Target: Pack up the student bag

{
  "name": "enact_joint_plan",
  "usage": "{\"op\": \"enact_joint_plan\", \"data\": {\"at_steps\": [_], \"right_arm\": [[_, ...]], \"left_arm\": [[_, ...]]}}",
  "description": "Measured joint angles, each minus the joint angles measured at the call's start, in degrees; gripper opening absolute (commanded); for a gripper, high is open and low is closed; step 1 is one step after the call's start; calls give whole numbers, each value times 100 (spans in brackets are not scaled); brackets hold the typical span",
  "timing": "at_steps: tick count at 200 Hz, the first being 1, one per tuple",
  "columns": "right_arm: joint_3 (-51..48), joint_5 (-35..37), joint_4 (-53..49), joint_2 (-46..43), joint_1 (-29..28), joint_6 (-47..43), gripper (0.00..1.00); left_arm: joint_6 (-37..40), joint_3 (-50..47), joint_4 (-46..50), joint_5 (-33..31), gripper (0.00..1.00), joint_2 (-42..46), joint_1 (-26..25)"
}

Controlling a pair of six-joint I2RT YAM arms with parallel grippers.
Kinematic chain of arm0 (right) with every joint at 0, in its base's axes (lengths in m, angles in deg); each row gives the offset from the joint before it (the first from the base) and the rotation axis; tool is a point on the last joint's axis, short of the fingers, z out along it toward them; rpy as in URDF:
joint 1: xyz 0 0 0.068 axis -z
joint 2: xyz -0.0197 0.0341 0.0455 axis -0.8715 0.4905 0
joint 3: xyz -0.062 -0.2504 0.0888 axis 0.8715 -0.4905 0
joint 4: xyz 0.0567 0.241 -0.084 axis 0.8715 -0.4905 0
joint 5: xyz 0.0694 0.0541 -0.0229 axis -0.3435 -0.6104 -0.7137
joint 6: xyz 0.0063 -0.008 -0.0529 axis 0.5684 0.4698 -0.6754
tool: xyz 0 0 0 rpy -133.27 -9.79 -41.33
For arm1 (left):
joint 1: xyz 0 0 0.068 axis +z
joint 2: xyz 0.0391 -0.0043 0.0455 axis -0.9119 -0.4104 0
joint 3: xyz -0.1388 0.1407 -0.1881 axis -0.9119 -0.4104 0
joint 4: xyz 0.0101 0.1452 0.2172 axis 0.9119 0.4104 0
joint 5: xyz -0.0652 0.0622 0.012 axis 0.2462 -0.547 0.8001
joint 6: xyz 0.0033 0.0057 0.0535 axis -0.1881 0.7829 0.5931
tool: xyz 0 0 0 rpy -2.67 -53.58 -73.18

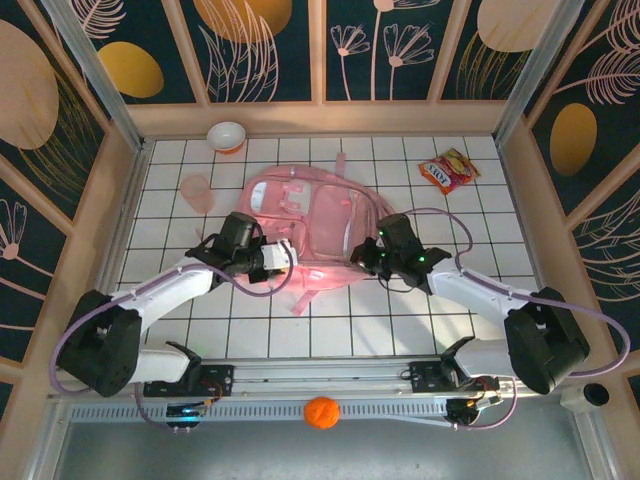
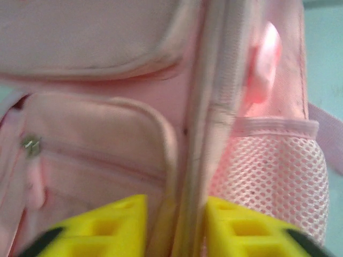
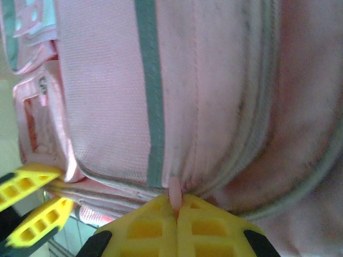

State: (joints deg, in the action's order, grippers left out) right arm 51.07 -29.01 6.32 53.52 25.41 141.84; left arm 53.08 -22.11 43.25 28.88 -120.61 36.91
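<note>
Currently: white gridded tile table (image 1: 330, 335), timber-framed walls (image 1: 270, 45) of dark leaf-print panels all round. The student bag (image 1: 310, 215) lies flat between both sets of fingers. My right gripper (image 3: 177, 201) is pinched tight on a small pink tab at the bag's zip seam. My left gripper (image 2: 176, 206) stands parted, astride a zip ridge. Beyond the left fingers: pink cup (image 1: 197, 192), bowl (image 1: 227, 135)

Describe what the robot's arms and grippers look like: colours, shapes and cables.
The left arm and right arm have white links, black joint housings and a lilac cable looped alongside. The left gripper and right gripper have yellow fingers with square pockets on black mounts.
</note>
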Motion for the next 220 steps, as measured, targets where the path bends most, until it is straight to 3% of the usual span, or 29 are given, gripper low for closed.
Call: {"op": "enact_joint_plan", "data": {"at_steps": [46, 82, 108, 162, 187, 220], "right_arm": [[-229, 177, 81, -72, -48, 149, 0], [-234, 282, 131, -72, -168, 192, 0], [-262, 345, 190, -72, -267, 289, 0], [-334, 511, 306, -72, -616, 496, 0], [-334, 529, 345, -72, -817, 629, 0], [-334, 549, 542, 87, -1123, 848, 0]], "left_arm": [[-2924, 24, -568, 109, 56, 848, 26], [-5480, 387, -44, -920, 56, 758, 28], [-6738, 730, 667, -1436, 56, 492, 46], [-8360, 225, 1119, -1853, 54, 490, 107], [-8699, 164, 968, -2072, 46, 431, 184], [-8953, 166, 365, -2277, 44, -39, 229]]}}
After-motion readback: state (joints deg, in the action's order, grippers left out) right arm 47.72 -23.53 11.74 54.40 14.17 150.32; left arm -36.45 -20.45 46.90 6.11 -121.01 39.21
